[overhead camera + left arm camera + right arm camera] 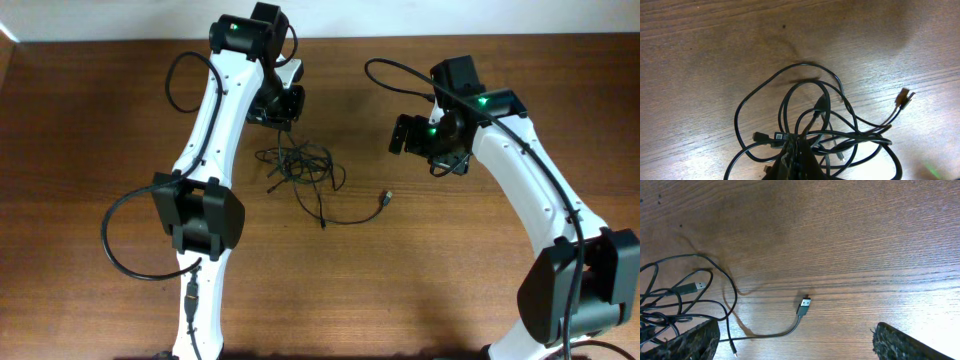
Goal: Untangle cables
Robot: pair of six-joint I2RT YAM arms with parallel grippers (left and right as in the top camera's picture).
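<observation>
Black cables (300,168) lie knotted at the centre of the wooden table (100,120), one plug (804,305) trailing toward 4 o'clock; the left gripper (792,147), at the tangle's 12 o'clock, pinches some strands; the right gripper (795,340), at 3 o'clock, hangs spread wide.

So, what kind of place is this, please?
Most likely a robotics lab or test bench, not a home: a left arm and a right arm, both white, stand at a wooden table, with a tangle of thin black cables between them.
</observation>
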